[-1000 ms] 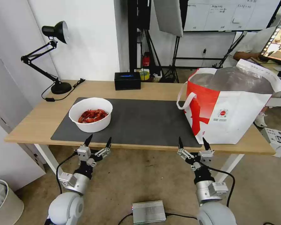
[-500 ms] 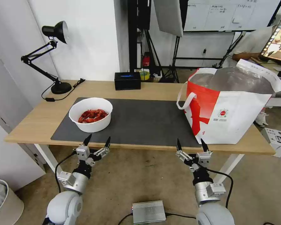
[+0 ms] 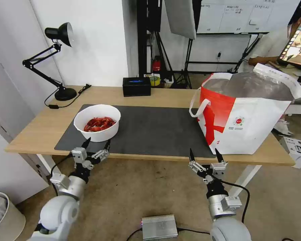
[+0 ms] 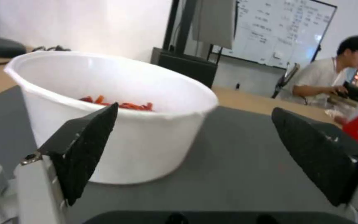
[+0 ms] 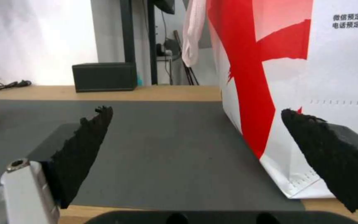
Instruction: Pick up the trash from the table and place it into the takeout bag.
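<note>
A white round bowl of red crayfish shells (image 3: 97, 126) (image 4: 108, 109) stands on the left part of the dark grey mat (image 3: 150, 129) on the light-wood table (image 3: 43, 129). My left gripper (image 3: 96, 144) (image 4: 193, 124) is open at the table's front edge, just in front of the bowl and not touching it. The boxy white-and-red takeout bag (image 3: 247, 117) (image 5: 295, 68) stands open on the right end of the table. My right gripper (image 3: 204, 154) (image 5: 195, 124) is held open above table height at the front edge, near the bag's front left corner, holding nothing.
A small black box (image 3: 136, 86) (image 5: 104, 77) sits at the table's back edge. A black desk lamp (image 3: 58, 60) stands at the back left with its cord. A silver box (image 3: 159, 227) lies on the floor between the arms. A pale bin (image 3: 3, 214) stands low left.
My left gripper has moved up and to the left, from just over the table's front edge to right in front of the bowl. The right gripper has barely shifted.
</note>
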### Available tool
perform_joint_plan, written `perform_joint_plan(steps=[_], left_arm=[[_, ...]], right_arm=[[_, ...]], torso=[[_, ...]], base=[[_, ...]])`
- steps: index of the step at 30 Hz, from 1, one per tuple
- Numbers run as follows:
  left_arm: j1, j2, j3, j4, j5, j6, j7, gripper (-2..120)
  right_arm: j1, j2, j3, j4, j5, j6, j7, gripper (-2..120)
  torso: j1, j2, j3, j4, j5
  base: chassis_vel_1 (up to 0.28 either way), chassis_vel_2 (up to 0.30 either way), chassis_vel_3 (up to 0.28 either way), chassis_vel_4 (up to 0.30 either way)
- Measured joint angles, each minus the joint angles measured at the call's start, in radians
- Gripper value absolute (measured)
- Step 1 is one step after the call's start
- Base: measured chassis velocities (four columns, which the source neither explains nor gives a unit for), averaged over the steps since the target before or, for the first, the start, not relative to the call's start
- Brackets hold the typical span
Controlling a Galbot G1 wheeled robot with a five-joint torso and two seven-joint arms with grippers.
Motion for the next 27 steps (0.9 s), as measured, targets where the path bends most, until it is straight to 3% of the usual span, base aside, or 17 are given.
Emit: perform_joint_plan(steps=[7,14,27], left_arm=[[-0.052,0.083,-0.026,0.000,-0.110,0.080,-0.059,100],[-0.111,0.189,-0.049,0.046,-0.158,0.123,-0.066,100],[-0.345,0.326,0.075,0.266,-0.247,0.190,-0.102,100]], right_arm=[[0.000,0.000,0.000,0.000,0.000,0.000,0.000,100],[0.000,0.000,0.000,0.001,0.000,0.000,0.000,100],[0.000,0.000,0.000,0.001,0.000,0.000,0.001,100]], torso=[[0.000,0.000,0.000,0.0000,0.0000],[0.000,0.000,0.000,0.0000,0.0000],[0.000,0.000,0.000,-0.0001,0.0000]], base=[[0.000,0.000,0.000,0.000],[0.000,0.000,0.000,0.000],[0.000,0.000,0.000,0.000]])
